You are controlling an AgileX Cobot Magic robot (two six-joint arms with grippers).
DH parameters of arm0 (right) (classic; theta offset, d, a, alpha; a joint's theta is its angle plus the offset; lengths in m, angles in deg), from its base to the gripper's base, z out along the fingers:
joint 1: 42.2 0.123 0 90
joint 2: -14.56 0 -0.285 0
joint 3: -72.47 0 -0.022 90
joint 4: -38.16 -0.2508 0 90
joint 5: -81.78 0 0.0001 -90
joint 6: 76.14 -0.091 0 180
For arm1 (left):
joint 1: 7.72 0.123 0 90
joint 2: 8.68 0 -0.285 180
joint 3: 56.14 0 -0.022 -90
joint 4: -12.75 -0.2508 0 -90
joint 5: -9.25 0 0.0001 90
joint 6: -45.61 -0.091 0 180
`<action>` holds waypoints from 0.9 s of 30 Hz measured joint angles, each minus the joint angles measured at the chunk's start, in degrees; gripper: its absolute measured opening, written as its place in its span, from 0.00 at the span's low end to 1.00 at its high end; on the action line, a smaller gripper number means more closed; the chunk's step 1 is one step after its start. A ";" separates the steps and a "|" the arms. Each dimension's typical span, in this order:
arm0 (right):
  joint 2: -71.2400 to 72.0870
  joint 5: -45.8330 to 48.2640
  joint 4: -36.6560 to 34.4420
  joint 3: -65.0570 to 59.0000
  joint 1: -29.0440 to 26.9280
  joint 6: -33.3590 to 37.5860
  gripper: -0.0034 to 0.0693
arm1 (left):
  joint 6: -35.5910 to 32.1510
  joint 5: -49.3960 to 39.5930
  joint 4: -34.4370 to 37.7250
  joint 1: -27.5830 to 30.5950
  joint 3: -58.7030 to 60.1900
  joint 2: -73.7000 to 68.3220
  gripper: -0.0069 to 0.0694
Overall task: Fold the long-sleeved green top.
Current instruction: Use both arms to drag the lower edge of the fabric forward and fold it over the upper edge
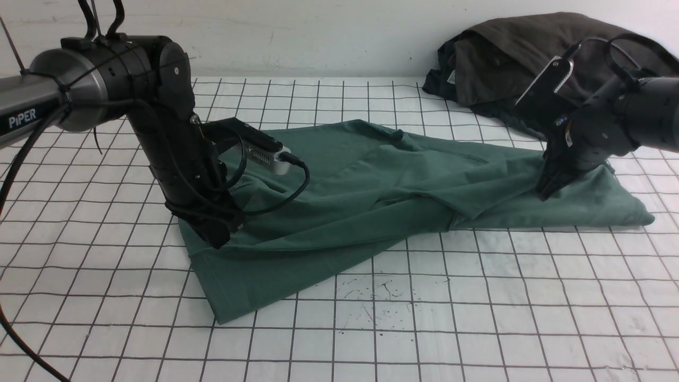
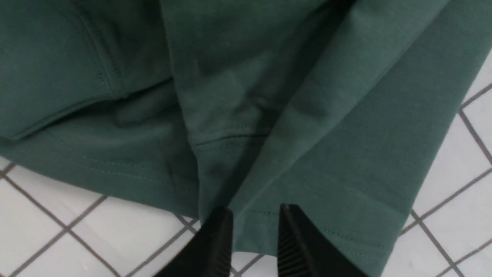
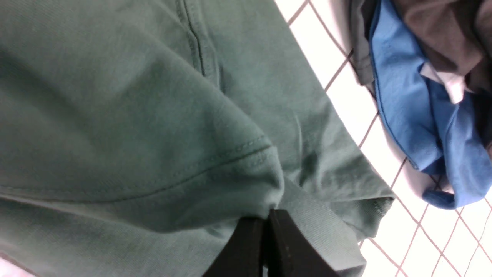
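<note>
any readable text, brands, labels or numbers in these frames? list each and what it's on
"PIPER": white letters on the grey tube of the left arm.
White tag on the dark clothes pile: too small to read.
Green top: no print or label showing in any view.
Nothing else readable.

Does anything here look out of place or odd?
Two things. The green top lies askew to the grid of the table, creased across its middle. Small dark speckles mark the table in front of it.
</note>
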 joint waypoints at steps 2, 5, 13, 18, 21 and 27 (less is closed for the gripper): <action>0.00 0.07 -0.23 0.00 0.00 0.13 0.04 | -0.40 1.16 -0.42 0.00 0.00 0.00 0.41; 0.00 0.40 -0.38 0.00 0.00 0.16 0.04 | -1.50 1.13 -1.58 0.00 0.00 -0.48 0.53; 0.00 0.40 -1.24 0.00 0.00 0.19 0.04 | -5.43 -0.07 -1.35 0.00 0.88 -5.37 0.41; 0.51 1.85 -1.39 0.00 0.00 0.19 0.04 | -4.90 -2.44 -2.35 0.00 0.88 -5.19 0.15; 2.07 2.36 -2.27 0.00 0.00 0.19 0.04 | -4.79 -3.29 -1.67 0.05 0.88 -0.92 0.10; 4.87 6.39 -5.38 0.00 0.00 1.30 0.04 | -2.94 -3.75 -1.28 0.06 0.88 10.18 0.09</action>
